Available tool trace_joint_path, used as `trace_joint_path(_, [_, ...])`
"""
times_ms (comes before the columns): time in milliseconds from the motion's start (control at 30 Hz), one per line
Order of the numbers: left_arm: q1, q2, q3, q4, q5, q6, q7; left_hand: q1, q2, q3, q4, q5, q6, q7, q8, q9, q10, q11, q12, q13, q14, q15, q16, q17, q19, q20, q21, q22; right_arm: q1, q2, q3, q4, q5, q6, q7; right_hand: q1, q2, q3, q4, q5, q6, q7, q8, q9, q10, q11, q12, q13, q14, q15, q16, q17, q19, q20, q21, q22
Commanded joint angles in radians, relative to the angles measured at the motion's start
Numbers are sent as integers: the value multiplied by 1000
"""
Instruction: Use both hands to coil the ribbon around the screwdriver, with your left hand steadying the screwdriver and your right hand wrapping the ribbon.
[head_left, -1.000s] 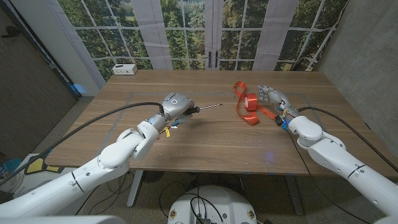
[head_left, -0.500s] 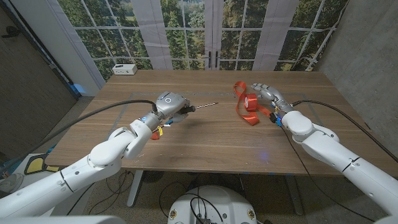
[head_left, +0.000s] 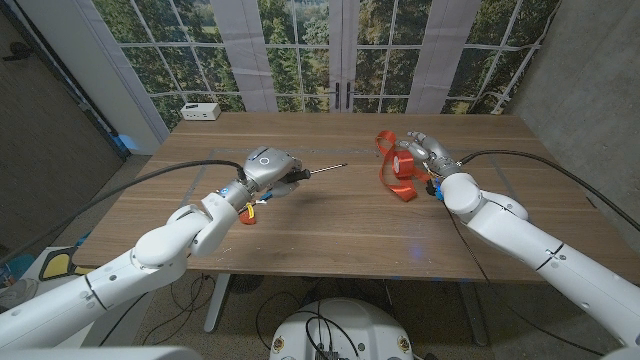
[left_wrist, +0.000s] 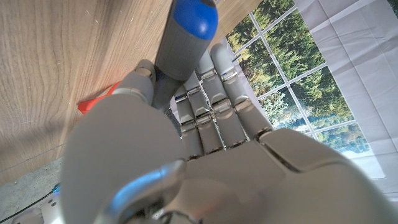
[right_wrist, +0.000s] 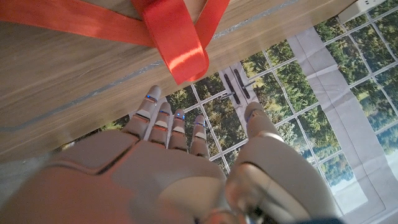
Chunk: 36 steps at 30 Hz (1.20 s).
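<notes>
My left hand (head_left: 268, 166) grips the screwdriver's grey, blue-capped handle (left_wrist: 186, 37) at the table's middle left. The thin metal shaft (head_left: 330, 167) points right, well above the wood. In the left wrist view my hand (left_wrist: 205, 149) has its fingers (left_wrist: 217, 106) wrapped around the handle. The red ribbon (head_left: 397, 168) lies loosely folded on the table at the middle right. My right hand (head_left: 422, 152) hovers at the ribbon's right side with fingers apart and nothing in them. In the right wrist view the ribbon's loop (right_wrist: 171, 34) lies just past my spread fingertips (right_wrist: 163, 112).
A white box (head_left: 201, 110) stands at the table's far left corner, by the windows. Faint tape lines (head_left: 215, 155) mark the wooden top. A small red piece (left_wrist: 99, 99) lies on the wood beside my left hand. Bare table (head_left: 340, 215) stretches between the hands.
My right hand has moved left, closing in on the ribbon's right side. My left hand has drawn slightly left with the screwdriver. The ribbon has not moved.
</notes>
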<state>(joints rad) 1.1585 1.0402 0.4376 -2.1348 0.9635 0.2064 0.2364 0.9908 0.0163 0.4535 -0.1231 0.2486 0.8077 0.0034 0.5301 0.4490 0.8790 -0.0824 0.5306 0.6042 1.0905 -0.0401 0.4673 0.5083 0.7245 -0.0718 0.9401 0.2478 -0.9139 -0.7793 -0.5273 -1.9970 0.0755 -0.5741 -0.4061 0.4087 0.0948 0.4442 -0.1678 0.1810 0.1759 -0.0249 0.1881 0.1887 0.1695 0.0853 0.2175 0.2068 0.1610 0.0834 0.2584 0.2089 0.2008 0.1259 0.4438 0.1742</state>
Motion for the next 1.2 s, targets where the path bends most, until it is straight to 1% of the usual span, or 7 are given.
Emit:
trace_joint_path(33, [39, 23, -29, -9, -15, 2, 28, 141, 131, -3, 0, 9, 19, -20, 10, 29, 88, -85, 9, 9, 161, -188, -4, 6, -6, -57, 11, 0, 95, 57, -128, -66, -145, -417, -72, 24, -12, -2, -7, -3, 0, 10, 4, 3, 11, -4, 1, 4, 22, -11, 8, -1, 29, -2, 5, 4])
trace_joint_path(133, [47, 25, -35, -10, -22, 2, 33, 142, 132, -4, 0, 10, 19, -21, 11, 30, 87, -86, 9, 12, 161, -188, -5, 8, -7, -57, 14, -1, 126, 72, -166, -63, -171, -492, -77, 31, -32, -14, -2, -3, 18, 22, 12, 4, 44, -2, 11, 5, 56, -17, 19, 0, 57, -5, 8, 4])
trace_joint_path(267, [53, 27, -38, -11, -22, 7, 34, 142, 132, -5, 0, 11, 18, -20, 11, 30, 87, -84, 10, 16, 161, -188, -7, 11, -9, -58, 18, -3, 156, 61, -198, -65, -178, -521, -50, 32, -48, -24, 1, -2, 38, 30, 19, 4, 59, 1, 16, 6, 69, -22, 22, 0, 67, -1, 7, 3])
trace_joint_path(333, [54, 25, -37, -9, -15, 10, 41, 142, 132, -5, 0, 12, 18, -21, 11, 30, 87, -86, 10, 18, 161, -188, -8, 12, -9, -58, 21, -4, 193, 66, -236, -67, -189, -589, -31, 31, -52, -28, 2, -2, 40, 28, 20, 4, 60, 2, 16, 6, 72, -22, 23, 1, 68, 1, 7, 3])
trace_joint_path(700, [58, 22, -40, -4, -18, 18, 44, 143, 131, -10, 2, 16, 16, -20, 13, 31, 87, -85, 10, 28, 161, -188, -14, 21, -15, -59, 35, -11, 213, 56, -245, -56, -158, -549, 4, -5, -95, -69, 23, 0, 104, 38, 38, 6, 75, 11, 18, 9, 71, -16, 21, 7, 74, 8, -4, 4])
trace_joint_path(1067, [53, 25, -38, 0, -21, 16, 39, 145, 131, -14, 2, 19, 17, -21, 14, 31, 89, -86, 8, 32, 163, -188, -18, 29, -19, -60, 47, -18, 341, 101, -403, 24, -232, -681, 16, -29, -110, -92, 35, 4, 133, 42, 42, 6, 102, 14, 25, 10, 93, -16, 30, 11, 97, 15, -4, 5])
trace_joint_path(1200, [52, 23, -37, 4, -22, 18, 43, 146, 131, -15, 2, 20, 16, -21, 14, 31, 90, -86, 7, 33, 164, -188, -20, 32, -20, -60, 52, -20, 371, 110, -430, 47, -231, -703, 27, -30, -110, -96, 36, 7, 137, 43, 41, 6, 109, 8, 26, 10, 103, -21, 33, 12, 113, 18, -1, 5])
